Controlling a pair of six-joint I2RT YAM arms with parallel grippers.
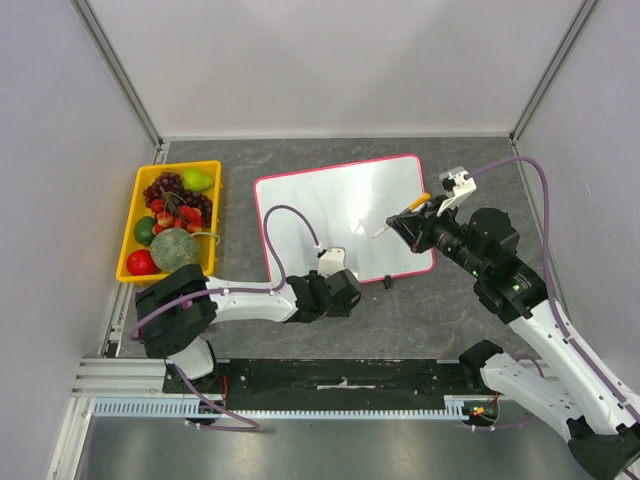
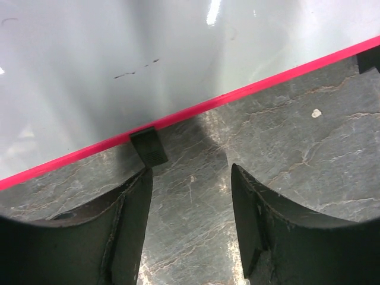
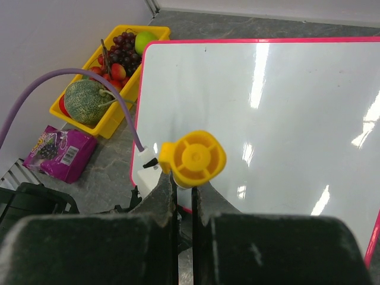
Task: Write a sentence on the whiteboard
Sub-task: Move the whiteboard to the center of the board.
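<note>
The whiteboard [image 1: 330, 205] lies flat on the grey table, pink-red framed and glossy; it also shows in the right wrist view [image 3: 267, 107] and the left wrist view [image 2: 178, 53]. I see no orange sentence on it, only a few faint dark specks [image 2: 136, 68]. My right gripper [image 1: 405, 222] [image 3: 184, 184] is shut on a marker [image 1: 400, 215] with a yellow end [image 3: 193, 157], held slanted over the board's right part; its tip is hidden in the wrist view. My left gripper [image 1: 330, 280] [image 2: 190, 178] is open and empty, low over the table at the board's near edge, beside a black foot [image 2: 148, 145].
A yellow fruit tray [image 1: 208, 170] [image 3: 119, 116] with grapes, melon and other fruit stands left of the board. A purple packet [image 3: 59, 151] lies on the table near the tray. The second black foot [image 1: 388, 282] juts from the near edge. Walls enclose three sides.
</note>
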